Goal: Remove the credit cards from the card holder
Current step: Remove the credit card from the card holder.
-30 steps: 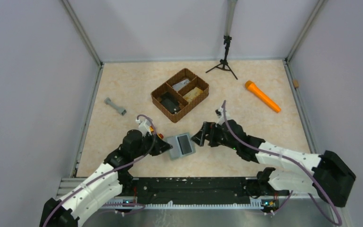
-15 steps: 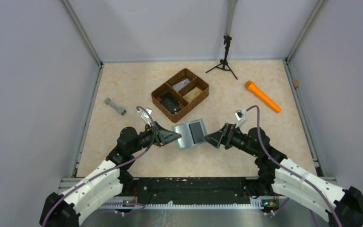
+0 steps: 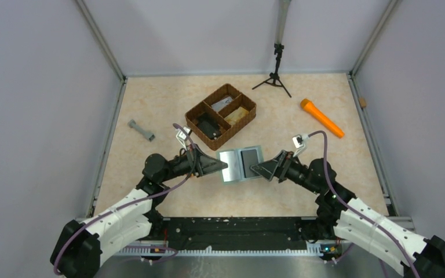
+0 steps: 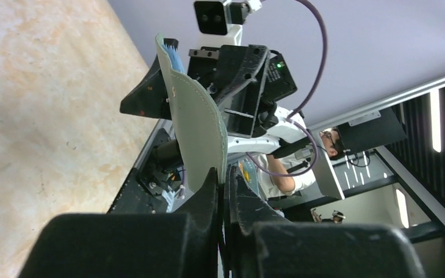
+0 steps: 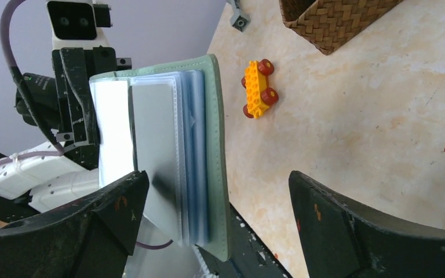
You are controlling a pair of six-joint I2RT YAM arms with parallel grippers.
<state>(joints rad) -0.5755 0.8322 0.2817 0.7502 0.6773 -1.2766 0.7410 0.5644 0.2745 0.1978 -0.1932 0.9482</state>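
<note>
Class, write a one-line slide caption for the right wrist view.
Open right pincer reaches around the card holder, its clear sleeves fanned; a yellow toy car sits on the table beyond.

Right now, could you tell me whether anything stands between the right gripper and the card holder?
Nothing visible does. The open right gripper is right at the open pages of the holder, and the left gripper clamps its opposite edge.
</note>
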